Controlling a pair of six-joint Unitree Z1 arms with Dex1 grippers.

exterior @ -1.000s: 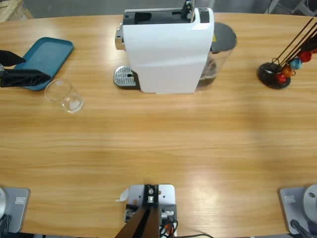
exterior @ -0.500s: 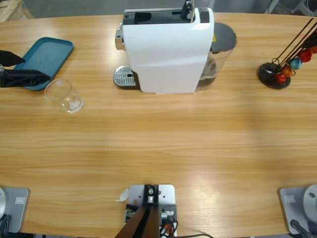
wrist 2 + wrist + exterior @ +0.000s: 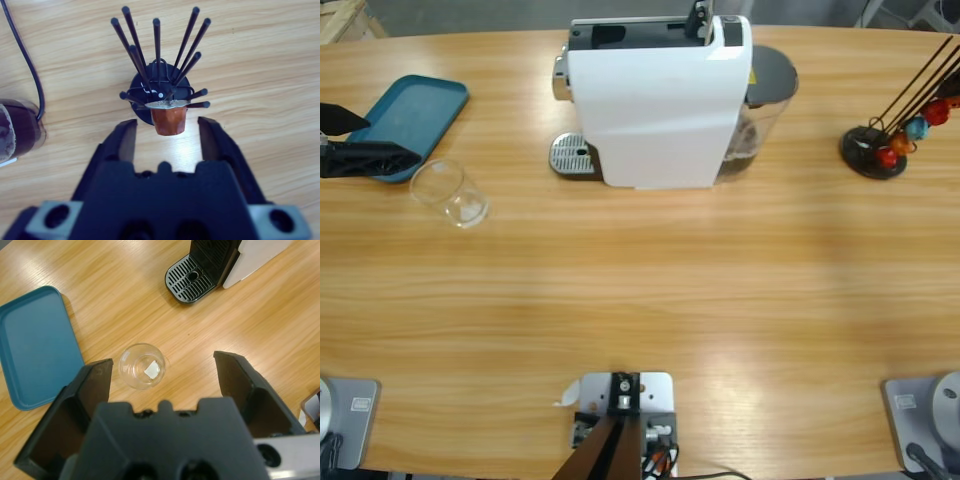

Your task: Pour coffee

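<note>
Hanging over an empty clear glass (image 3: pixel 142 366), the left gripper (image 3: pixel 162 372) has its jaws wide open. Only the right wrist view shows the right gripper (image 3: pixel 167 131), open around an orange capsule (image 3: pixel 169 118). No coffee visible. Nothing's moved since earlier.

No legible text, brand, number or sign is shown in any view. A yellow patch, probably a label, is seen on the coffee machine (image 3: pixel 660 100) beside its dark lid in the high view, but nothing on it can be read. A small white patch is seen at the bottom of the glass cup (image 3: pixel 142 366) in the left wrist view; no writing is visible on it.
</note>
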